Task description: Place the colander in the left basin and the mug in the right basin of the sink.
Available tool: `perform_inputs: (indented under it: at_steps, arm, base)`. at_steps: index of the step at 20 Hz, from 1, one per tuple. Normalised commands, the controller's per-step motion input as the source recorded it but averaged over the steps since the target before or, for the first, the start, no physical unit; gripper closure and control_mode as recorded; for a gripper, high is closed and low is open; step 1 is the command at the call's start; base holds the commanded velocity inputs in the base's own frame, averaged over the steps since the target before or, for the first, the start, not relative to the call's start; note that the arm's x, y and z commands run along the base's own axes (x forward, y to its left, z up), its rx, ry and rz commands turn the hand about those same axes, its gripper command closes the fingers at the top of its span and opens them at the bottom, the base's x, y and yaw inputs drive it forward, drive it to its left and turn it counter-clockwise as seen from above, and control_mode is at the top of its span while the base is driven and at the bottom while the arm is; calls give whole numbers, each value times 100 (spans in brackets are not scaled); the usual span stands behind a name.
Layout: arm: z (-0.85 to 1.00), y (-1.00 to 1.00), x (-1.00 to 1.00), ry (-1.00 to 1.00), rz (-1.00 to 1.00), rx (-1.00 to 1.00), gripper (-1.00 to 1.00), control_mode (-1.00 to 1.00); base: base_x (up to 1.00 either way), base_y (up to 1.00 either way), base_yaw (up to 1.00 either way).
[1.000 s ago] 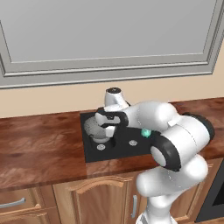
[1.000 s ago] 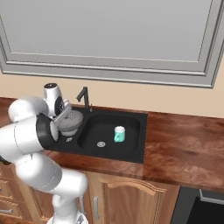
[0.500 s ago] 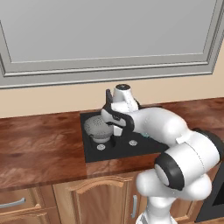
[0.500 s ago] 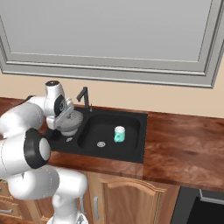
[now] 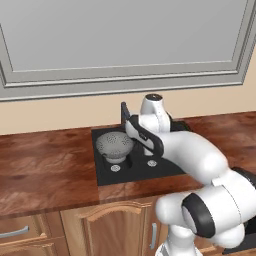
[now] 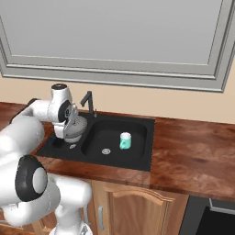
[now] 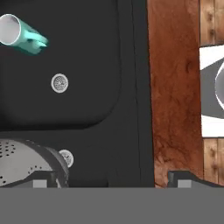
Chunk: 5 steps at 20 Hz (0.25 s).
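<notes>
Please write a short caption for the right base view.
Colander in left basin, mug in right basin.

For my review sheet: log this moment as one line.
colander: in left basin | mug: upright in right basin | gripper: open, empty, above sink

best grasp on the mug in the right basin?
The mug stands upright and alone in the right basin, mouth up, with open floor around it. Probably come straight down and pinch the rim wall, one finger inside, one outside. Its small handle is a poorer target. The gripper is already open.
</notes>
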Motion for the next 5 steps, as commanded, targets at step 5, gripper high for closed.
perform_inputs:
  at_steps: [5]
  arm:
    - [21,-24,-28,-1,35,-5,-100,-100]
  base:
    - [0,0,0]
